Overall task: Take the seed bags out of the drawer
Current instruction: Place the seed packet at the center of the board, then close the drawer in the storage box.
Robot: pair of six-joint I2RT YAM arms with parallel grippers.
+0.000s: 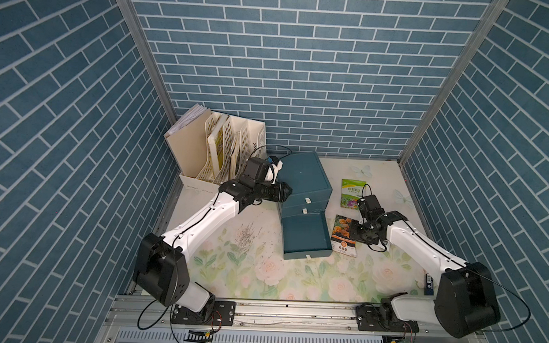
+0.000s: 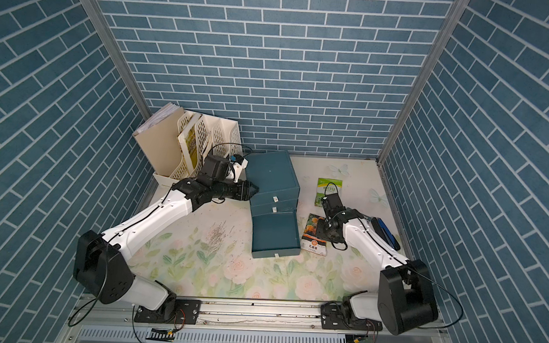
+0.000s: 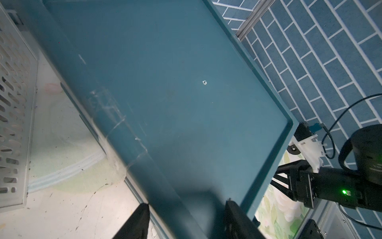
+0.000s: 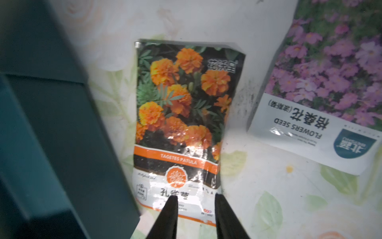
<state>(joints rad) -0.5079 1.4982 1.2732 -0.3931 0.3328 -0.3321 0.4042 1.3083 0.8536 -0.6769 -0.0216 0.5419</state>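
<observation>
Mid-frame in a top view stands the drawer unit, file rack upper left, marigold bag right of its open drawer, second seed bag above.

We see the marigold bag as glossy film, crinkled, with white glare along its lower band. The pink-purple bag is glossy too but lies smoother. The green-white bag, above the marigold one, looks like the same shiny film, though it is too small for us to be sure. The drawer cabinet is teal plastic with a satin finish and pale scuffs on one face. The file rack, far left, is cream perforated plastic. The table cover is a smooth floral print, speckled with dark grit. The near rail is bare brushed metal. The right gripper has matt black fingers
</observation>
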